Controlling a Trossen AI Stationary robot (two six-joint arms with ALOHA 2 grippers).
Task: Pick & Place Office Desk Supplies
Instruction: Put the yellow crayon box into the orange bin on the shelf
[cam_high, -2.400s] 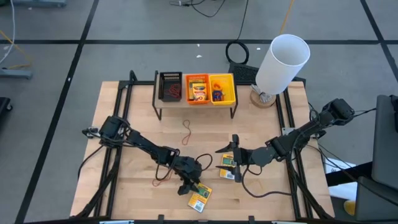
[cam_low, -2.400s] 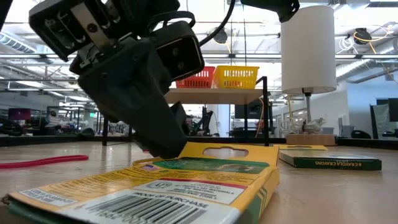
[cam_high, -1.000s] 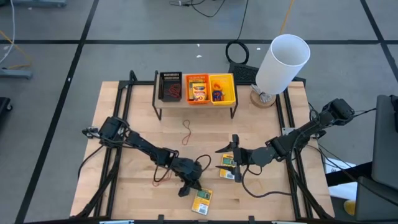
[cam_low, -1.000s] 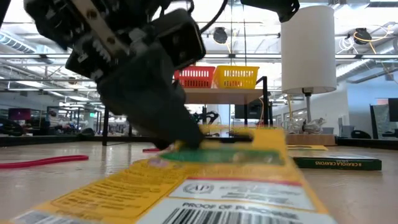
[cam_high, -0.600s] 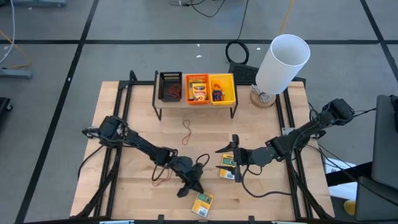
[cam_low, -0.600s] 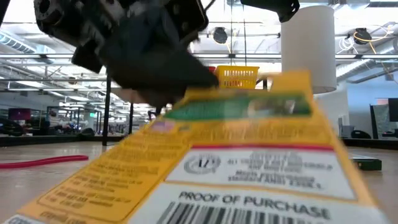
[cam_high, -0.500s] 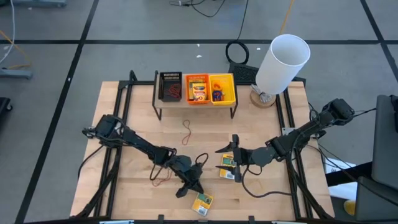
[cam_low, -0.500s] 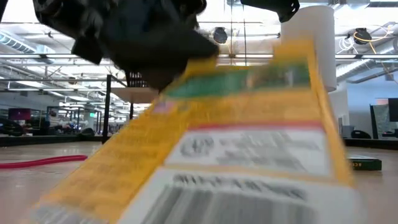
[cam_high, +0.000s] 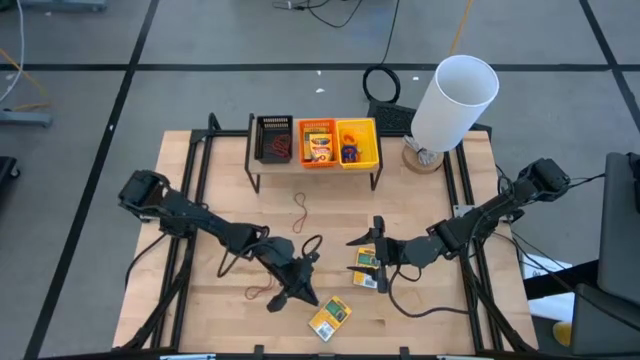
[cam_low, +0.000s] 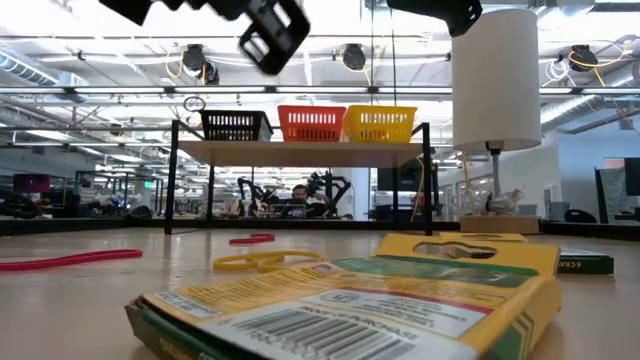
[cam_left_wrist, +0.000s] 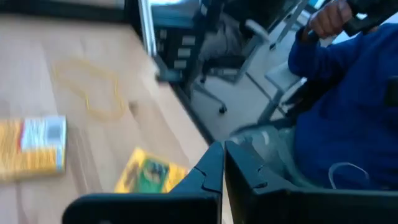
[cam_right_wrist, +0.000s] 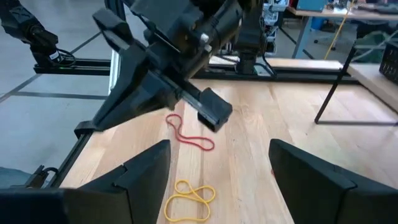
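Crayon packs (cam_high: 331, 314) lay loose on the table, one already binned, while left gripper (cam_high: 297, 290) hovered closed and empty, right gripper (cam_high: 372, 243) gaped.

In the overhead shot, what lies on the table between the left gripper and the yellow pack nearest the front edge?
Only bare wood. In the high view the left gripper, shut and empty, sits just apart from the yellow pack, with nothing between them on the table.

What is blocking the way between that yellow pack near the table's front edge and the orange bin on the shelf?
Nothing solid sits on that stretch. Between the yellow pack and the orange bin lie only bare wood and thin red and yellow rubber bands. The left gripper hangs beside the pack, jaws shut.
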